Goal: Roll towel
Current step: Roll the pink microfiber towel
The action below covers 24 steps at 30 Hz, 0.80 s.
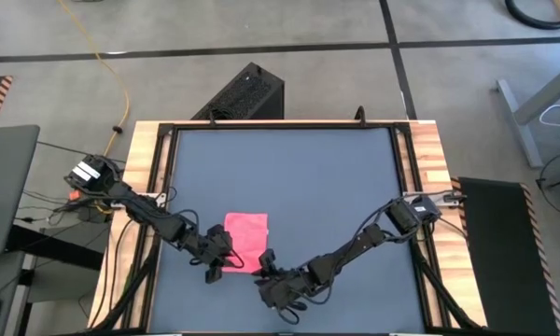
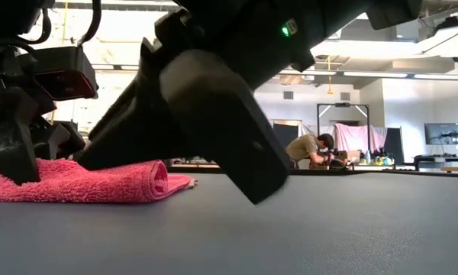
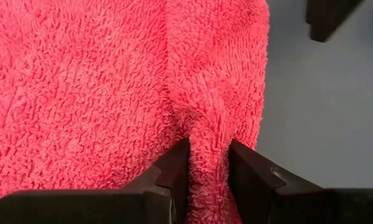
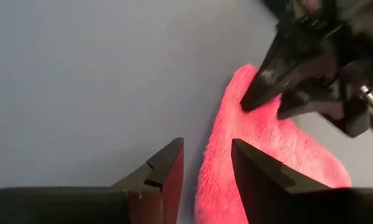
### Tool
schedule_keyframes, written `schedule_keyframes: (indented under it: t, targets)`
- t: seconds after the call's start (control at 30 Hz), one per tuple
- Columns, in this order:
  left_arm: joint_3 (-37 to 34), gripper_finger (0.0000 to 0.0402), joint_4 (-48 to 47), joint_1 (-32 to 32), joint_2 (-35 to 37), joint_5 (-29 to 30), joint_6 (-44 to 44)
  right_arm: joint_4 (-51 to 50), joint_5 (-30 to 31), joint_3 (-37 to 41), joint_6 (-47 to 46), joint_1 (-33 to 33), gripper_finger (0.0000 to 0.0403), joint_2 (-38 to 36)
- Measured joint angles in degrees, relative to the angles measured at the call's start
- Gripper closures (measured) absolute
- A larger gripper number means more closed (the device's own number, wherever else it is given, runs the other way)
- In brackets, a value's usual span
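The bright pink towel (image 1: 245,238) lies on the dark grey tabletop (image 1: 336,187), left of centre and toward the near edge. In the low view its right end is curled over into a thick rounded fold (image 2: 154,180). My left gripper (image 1: 224,262) is at the towel's near left part and is shut on the towel (image 3: 99,87). My right gripper (image 1: 266,266) is open at the towel's near right corner. In the right wrist view (image 4: 206,155) the towel's edge (image 4: 214,174) lies in the gap between its fingers; I cannot tell whether they touch it. My left gripper pinches a raised ridge of the towel (image 3: 206,134) between its two fingers, so the cloth is bunched up into a narrow fold between them. The fingers come low, slanting from the table's left side. The rest of the towel lies flat on the table.
A wooden frame (image 1: 145,168) runs round the tabletop. A black box (image 1: 247,93) stands beyond the far edge. Bare tabletop stretches to the far and right sides. A person (image 2: 305,149) is far off in the room behind.
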<state>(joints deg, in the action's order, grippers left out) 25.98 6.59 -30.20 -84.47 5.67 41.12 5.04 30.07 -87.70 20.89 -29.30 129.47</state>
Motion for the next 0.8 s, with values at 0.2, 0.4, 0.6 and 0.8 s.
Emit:
schedule_keyframes:
  t: [0.2, 0.4, 0.6, 0.8]
  targets:
    - [0.0, 0.0305, 0.25, 0.67, 0.01, -1.85, -0.89, -7.32, 0.14, 0.0, -1.78, 1.13, 0.0209, 0.21]
    - [0.38, 0.0276, 0.67, 0.75, -0.07, -4.08, -2.99, -7.87, 1.52, -0.11, -1.37, 2.58, 0.0199, 0.22]
    - [1.6, 0.0235, -2.56, 1.7, 1.82, -4.88, -7.48, -9.15, -1.62, -0.11, -6.95, 3.34, 0.0253, 0.18]
    - [2.25, 0.0227, -10.11, 3.05, 8.23, -3.33, -11.07, -9.34, -5.71, -0.11, -14.37, 3.48, 0.0363, 0.19]
